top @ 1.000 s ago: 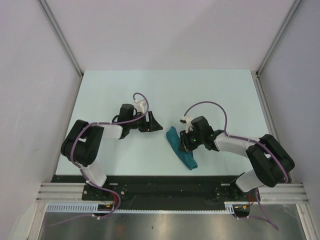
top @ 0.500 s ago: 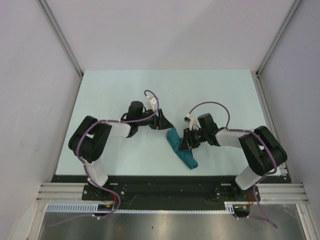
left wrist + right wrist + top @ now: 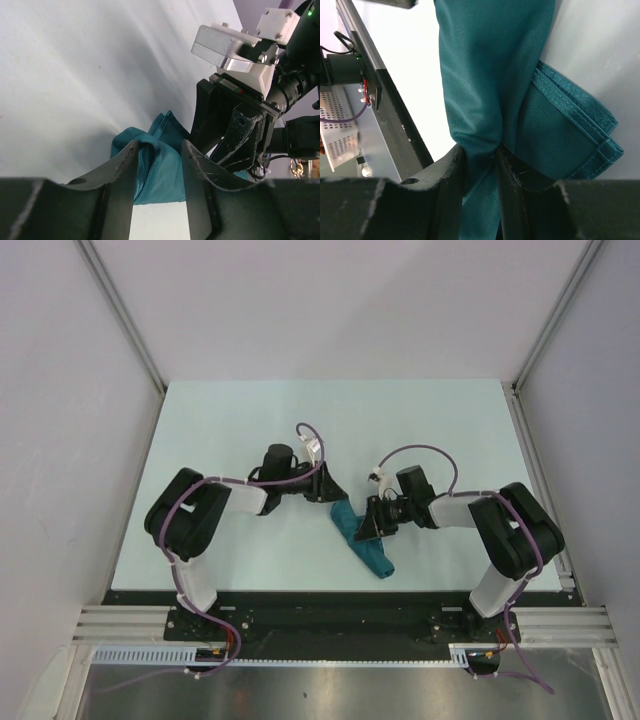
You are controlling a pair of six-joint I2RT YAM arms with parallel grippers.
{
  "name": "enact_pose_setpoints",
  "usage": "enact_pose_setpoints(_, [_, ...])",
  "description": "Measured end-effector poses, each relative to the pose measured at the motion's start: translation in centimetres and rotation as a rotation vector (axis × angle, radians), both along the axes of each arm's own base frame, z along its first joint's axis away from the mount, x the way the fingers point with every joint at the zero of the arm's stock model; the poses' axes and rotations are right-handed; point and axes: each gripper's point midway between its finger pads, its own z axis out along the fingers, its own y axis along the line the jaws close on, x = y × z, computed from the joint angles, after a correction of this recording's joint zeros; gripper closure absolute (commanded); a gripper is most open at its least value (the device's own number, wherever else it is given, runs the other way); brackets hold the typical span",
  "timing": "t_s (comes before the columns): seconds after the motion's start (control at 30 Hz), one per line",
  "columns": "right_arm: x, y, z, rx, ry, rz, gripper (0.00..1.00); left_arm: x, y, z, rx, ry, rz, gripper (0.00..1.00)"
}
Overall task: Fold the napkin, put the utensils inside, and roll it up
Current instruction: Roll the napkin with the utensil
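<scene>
Napkin position: the napkin [image 3: 365,546] lies as a narrow, bunched strip on the counter [image 3: 230,430]. It sits near the front edge, between the two arms, slanting toward the right arm's base.
Handling: it is soft, light, limp cloth. It sags and creases wherever it is lifted and holds no shape by itself. Its layers will likely slide over one another on the smooth surface.
Where to grip: a gathered ridge or the stitched hem [image 3: 577,105] looks the surest hold, taken through all layers. A pinch on one layer alone would probably peel the bundle open.
Right end effector: the right end effector [image 3: 480,150] is narrow and pinches a fold of the napkin, with cloth puckered between its fingers.
Left end effector: the left end effector [image 3: 156,150] straddles a raised ridge at the strip's far end, jaws about half apart. The wrist view does not show whether they press the cloth.
Fork: none shows in any view.
Surroundings: plain walls stand on three sides, a metal rail [image 3: 340,620] runs along the front, and purple cables [image 3: 420,452] loop over both wrists.
In the way: the two end effectors sit nose to nose, just beside each other over the same short stretch of cloth. Each crowds the other's room to shift its grip.
</scene>
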Motion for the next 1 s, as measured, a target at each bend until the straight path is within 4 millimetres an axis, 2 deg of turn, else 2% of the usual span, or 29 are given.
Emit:
enact_pose_setpoints(0.13, [0.1,0.0,0.0,0.008,0.011,-0.003,0.65,-0.3,0.1,-0.3,0.004,0.011,-0.003,0.73])
enact_pose_setpoints(0.23, [0.1,0.0,0.0,0.008,0.013,-0.004,0.62,-0.6,-0.1,-0.7,0.009,0.021,-0.009,0.95])
enact_pose_setpoints(0.27, [0.1,0.0,0.0,0.006,0.014,-0.004,0.60,-0.7,-0.1,-1.0,0.012,0.029,-0.010,0.99])
enact_pose_setpoints(0.43, [0.2,0.0,0.5,-0.010,0.033,-0.011,0.41,-1.1,0.1,-2.4,0.044,0.069,-0.009,1.00])
enact_pose_setpoints(0.53, [0.7,-0.5,1.0,-0.061,0.011,-0.035,0.36,-1.3,0.3,-3.1,0.068,0.095,0.001,1.00])
enact_pose_setpoints(0.7, [1.8,-2.2,1.9,-0.179,-0.045,-0.094,0.33,-1.5,0.6,-4.1,0.098,0.137,0.008,1.00])
enact_pose_setpoints(0.83, [3.2,-3.2,4.5,-0.261,-0.162,-0.159,0.32,-1.5,0.6,-4.7,0.113,0.156,0.005,1.00])
enact_pose_setpoints(0.93, [3.3,-2.5,6.4,-0.319,-0.283,-0.168,0.32,-1.4,0.6,-5.1,0.121,0.170,0.007,1.00])
enact_pose_setpoints(1.0, [2.5,-1.0,7.4,-0.351,-0.372,-0.140,0.32,-1.4,0.5,-5.2,0.124,0.174,0.008,1.00])
